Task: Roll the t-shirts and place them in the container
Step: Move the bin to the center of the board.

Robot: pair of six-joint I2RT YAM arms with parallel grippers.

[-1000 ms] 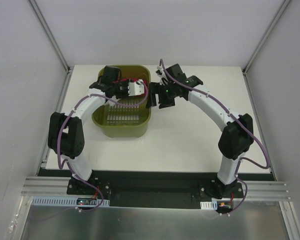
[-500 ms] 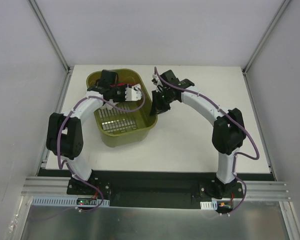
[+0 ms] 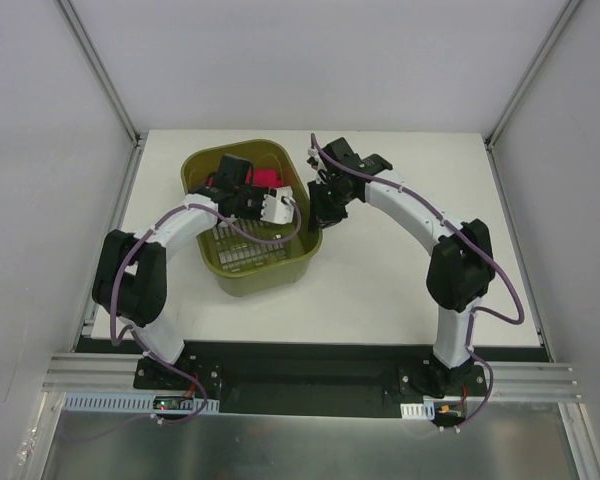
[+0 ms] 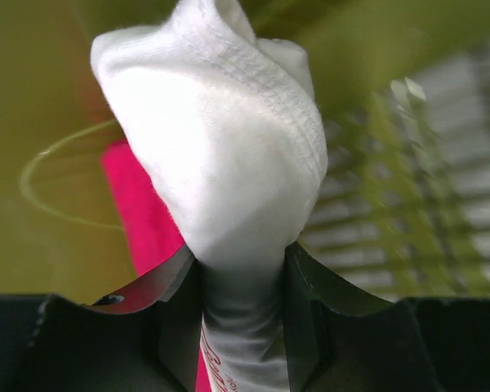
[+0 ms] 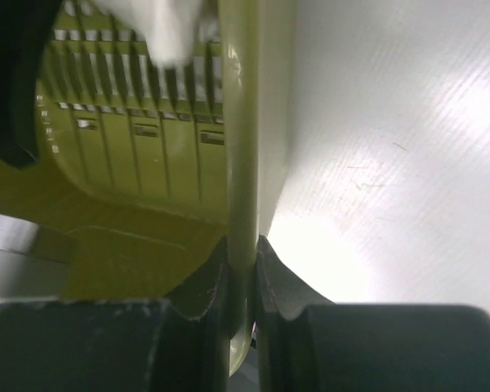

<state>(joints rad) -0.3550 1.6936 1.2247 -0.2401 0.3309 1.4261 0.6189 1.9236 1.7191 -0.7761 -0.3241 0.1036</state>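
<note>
white t-shirt (image 4: 220,155) bulges from the clamped left fingers (image 4: 159,284); right fingers (image 5: 198,300) pinch the basket rim (image 5: 242,147).

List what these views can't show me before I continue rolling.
- white t-shirt: the left wrist view shows only the bunch above the left gripper. Its print is cut off by the bottom edge, and from above the arm covers most of it.
- pink t-shirt: mostly behind the white cloth, so whether it is rolled cannot be told.
- olive basket: the right wrist view shows only part of the inside, left of the rim clamped in the right gripper.
</note>
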